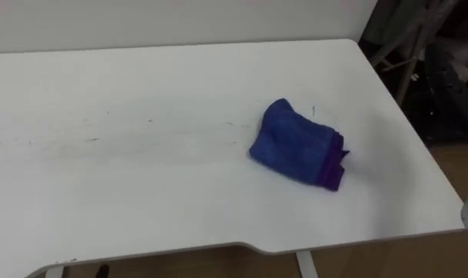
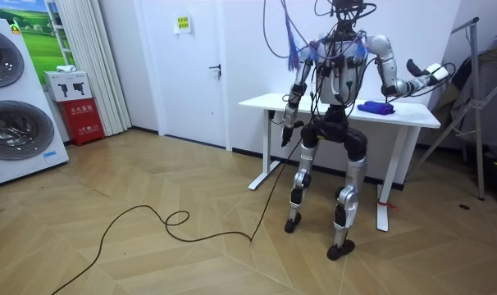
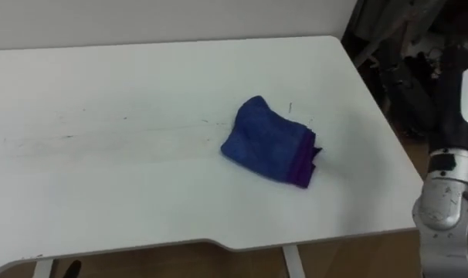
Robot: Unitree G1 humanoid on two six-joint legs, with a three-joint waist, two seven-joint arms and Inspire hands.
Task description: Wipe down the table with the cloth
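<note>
1. Table (image 1: 180,216): white and broad. We stand at its long near edge.
2. Smear (image 1: 126,143): a faint grey band with dark specks, running from the table's left side up to the cloth. We judge this the stretch to wipe.
3. Cloth (image 1: 296,147): blue with a purple hem, bunched, lying free on the table's right part.
4. Right hand (image 2: 431,74): raised beyond the table's right end, apart from the cloth. It is open.
5. Left hand (image 2: 287,133): hangs low by the near edge, likewise open.

Handling note: we should set the right hand squarely on the cloth's middle, press evenly, and sweep left along the band in overlapping passes.
</note>
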